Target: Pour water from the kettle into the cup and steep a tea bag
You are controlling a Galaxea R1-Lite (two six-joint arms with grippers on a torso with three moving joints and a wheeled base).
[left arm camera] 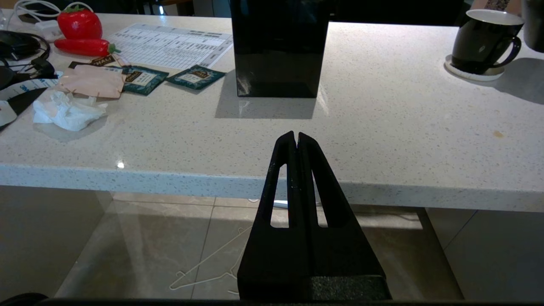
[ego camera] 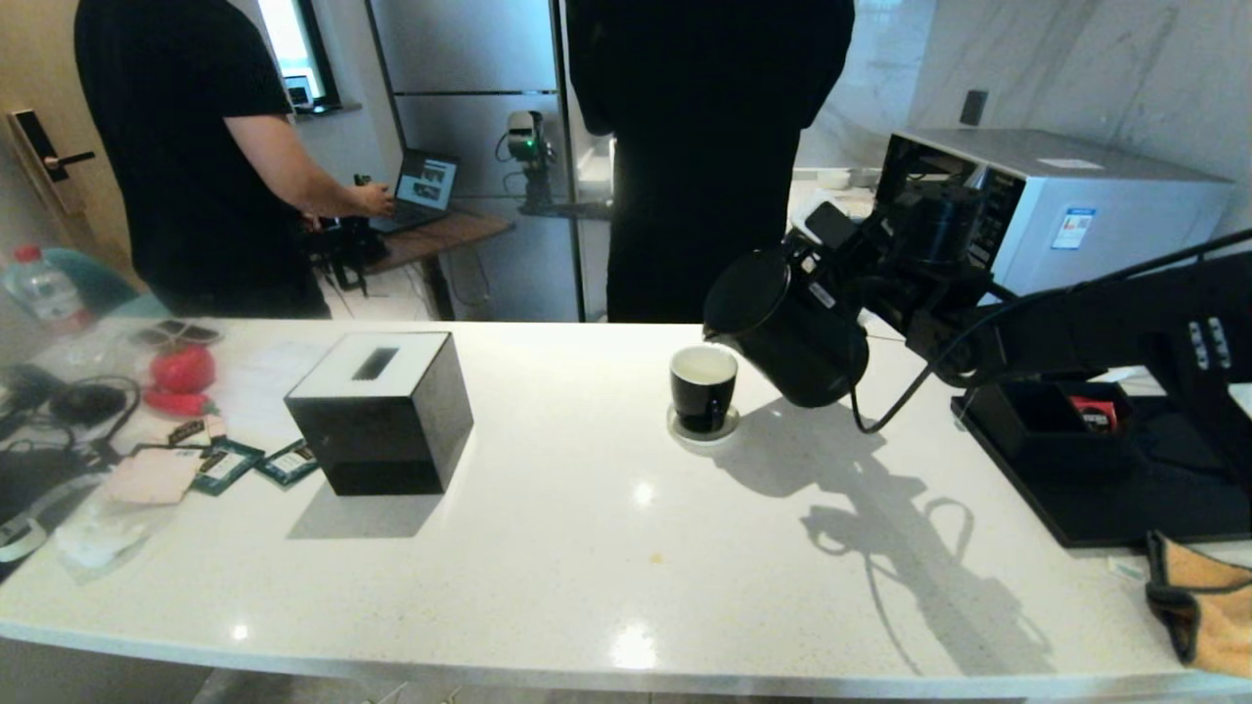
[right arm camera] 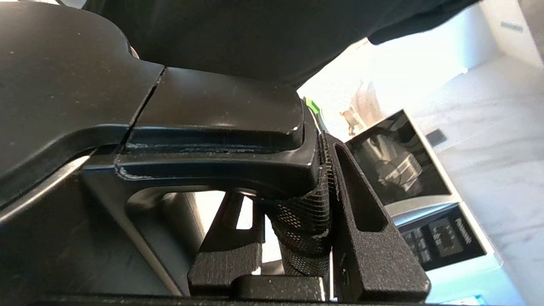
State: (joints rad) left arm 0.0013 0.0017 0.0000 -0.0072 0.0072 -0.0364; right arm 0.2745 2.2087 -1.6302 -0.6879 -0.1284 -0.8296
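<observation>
My right gripper [ego camera: 849,256] is shut on the handle of the matte black kettle [ego camera: 792,337], which hangs tilted over the counter. Its spout points down-left, just above and beside the rim of the cup [ego camera: 702,386]. In the right wrist view the fingers [right arm camera: 361,221] clamp the mesh-textured handle [right arm camera: 299,212] under the kettle lid [right arm camera: 63,85]. The glossy black cup has a white inside and stands on a small white saucer [ego camera: 685,433]. I see no stream of water. Green tea bag sachets [ego camera: 227,465] lie at the counter's left. My left gripper [left arm camera: 296,138] is shut and held still in front of the counter's front edge.
A black tissue box [ego camera: 381,411] stands left of the cup. A black tray [ego camera: 1125,499] with a holder sits at the right, and a microwave [ego camera: 1056,205] behind it. An orange cloth [ego camera: 1203,606] lies at the front right. Two people stand behind the counter. Cables and a toy strawberry [ego camera: 183,370] clutter the far left.
</observation>
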